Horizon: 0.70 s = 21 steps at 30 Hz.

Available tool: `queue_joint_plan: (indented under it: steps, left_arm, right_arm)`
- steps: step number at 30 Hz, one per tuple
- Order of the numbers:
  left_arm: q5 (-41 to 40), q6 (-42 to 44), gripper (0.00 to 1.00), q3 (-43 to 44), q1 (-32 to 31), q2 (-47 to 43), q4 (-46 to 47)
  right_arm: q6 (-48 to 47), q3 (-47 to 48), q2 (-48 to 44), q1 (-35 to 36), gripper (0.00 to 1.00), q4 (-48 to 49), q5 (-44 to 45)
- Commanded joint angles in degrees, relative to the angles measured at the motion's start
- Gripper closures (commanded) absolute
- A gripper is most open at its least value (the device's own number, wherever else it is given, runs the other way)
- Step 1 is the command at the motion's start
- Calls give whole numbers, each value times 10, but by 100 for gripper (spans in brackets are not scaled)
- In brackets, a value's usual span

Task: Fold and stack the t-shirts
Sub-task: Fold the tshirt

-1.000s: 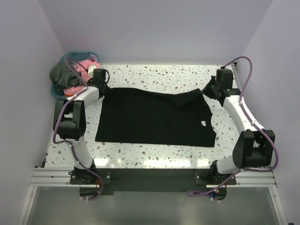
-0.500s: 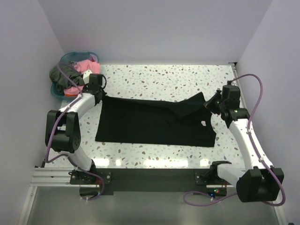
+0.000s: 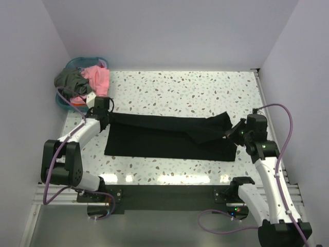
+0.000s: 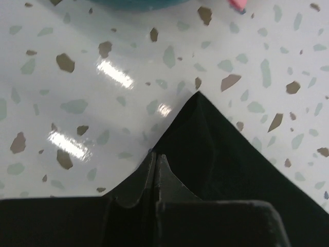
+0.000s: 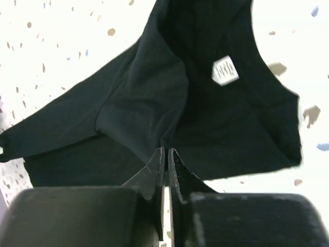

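The large black t-shirt (image 3: 164, 136) lies across the middle of the table, its far edge lifted and drawn toward the near side. My left gripper (image 3: 105, 116) is shut on its far left corner (image 4: 200, 134). My right gripper (image 3: 234, 133) is shut on the far right edge, cloth pinched between the fingertips (image 5: 167, 154). The white neck label (image 5: 224, 70) shows in the right wrist view. The coral pink shirt (image 3: 97, 77) and the dark grey shirt (image 3: 69, 80) are heaped in the basket at the far left.
The round blue basket (image 3: 64, 100) stands at the far left corner against the wall, its rim just behind my left gripper. Speckled tabletop (image 3: 180, 87) shows behind the black shirt. Walls close in on both sides and the back.
Both grippers have pulled the far edge of the black shirt toward the near side, folding it over itself. The visible shirt has become a narrower band.
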Motion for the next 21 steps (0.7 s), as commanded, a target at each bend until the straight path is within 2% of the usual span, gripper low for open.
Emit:
queue_joint_plan:
  steps: [1, 2, 4, 5, 6, 7, 8, 10, 13, 15, 17, 21]
  left_arm:
    - [-13, -35, 100, -50, 5, -47, 1]
    - [-12, -43, 100, -61, 5, -54, 2]
    - [-7, -51, 93, -89, 5, -74, 8]
    - [-4, -52, 84, -97, 5, -80, 13]
    - [3, -52, 77, -105, 5, -92, 18]
    - [3, -51, 65, -113, 5, -98, 19]
    - [3, -48, 58, -118, 5, -103, 21]
    - [8, -47, 54, -127, 5, -119, 24]
    - [25, -49, 53, -136, 5, -141, 36]
    - [42, -48, 57, -131, 1, -144, 42]
    - [40, -49, 60, -121, -11, -140, 40]
    - [19, -52, 63, -99, -48, -119, 33]
  right_arm:
    - [18, -23, -49, -2, 94, -55, 18]
    - [18, -34, -55, -2, 81, -58, 18]
    - [12, -40, -59, -2, 71, -60, 18]
    - [8, -38, -57, -2, 66, -61, 18]
    - [2, -35, -53, -2, 52, -59, 27]
    - [-14, -31, -44, -2, 50, -59, 28]
    - [-21, -16, -42, -2, 46, -61, 43]
    - [-48, -11, -34, -2, 45, -39, 24]
    - [-66, -7, -1, 4, 46, -13, 20]
    - [-71, -4, 32, 11, 49, 7, 11]
    - [-72, 4, 49, 54, 60, 19, 32]
    - [-62, 24, 105, 203, 64, 40, 136]
